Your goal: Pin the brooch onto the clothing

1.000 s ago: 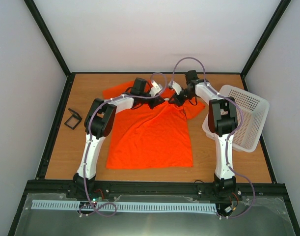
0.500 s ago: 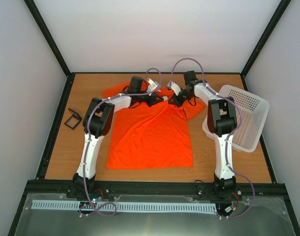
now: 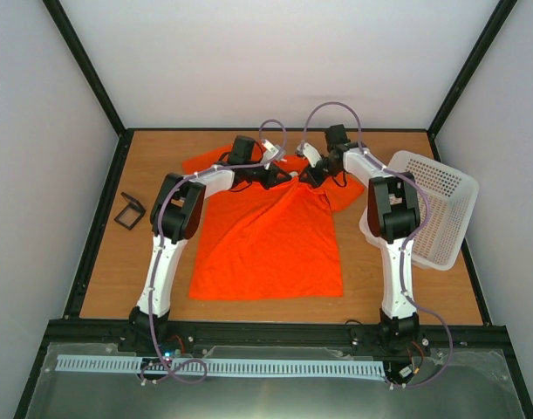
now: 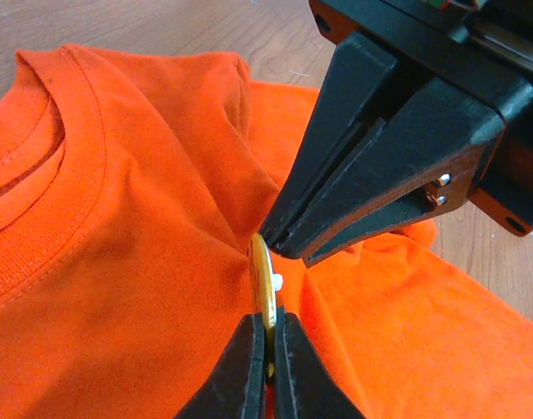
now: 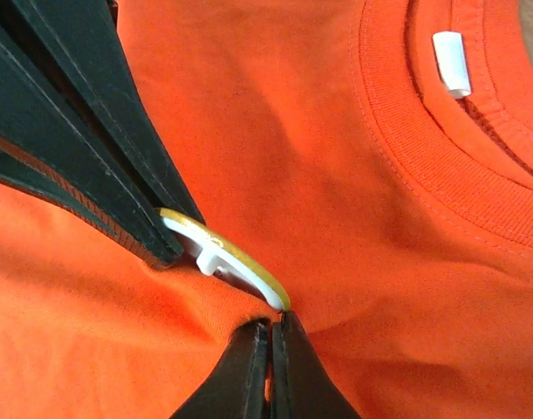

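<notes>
The orange T-shirt (image 3: 266, 240) lies flat on the table, neck at the far end. Both grippers meet just below its collar. My left gripper (image 4: 269, 316) is shut on the edge of the small golden brooch (image 4: 262, 271), which stands on edge against the fabric (image 4: 118, 262). My right gripper (image 5: 273, 325) is shut on a raised pinch of the T-shirt (image 5: 336, 175) right beside the brooch (image 5: 240, 266), whose white back with a short peg faces the fold. In the top view the left gripper (image 3: 288, 177) and right gripper (image 3: 308, 179) almost touch, and the brooch shows as a small pale spot between them.
A white perforated basket (image 3: 432, 209) stands tilted at the table's right edge, next to the right arm. A small black square box (image 3: 129, 211) lies near the left edge. The ribbed collar (image 5: 440, 166) with a white label (image 5: 451, 63) lies just beyond the grippers.
The left gripper has turned a little but barely moved at the collar. The right arm has hardly moved.
</notes>
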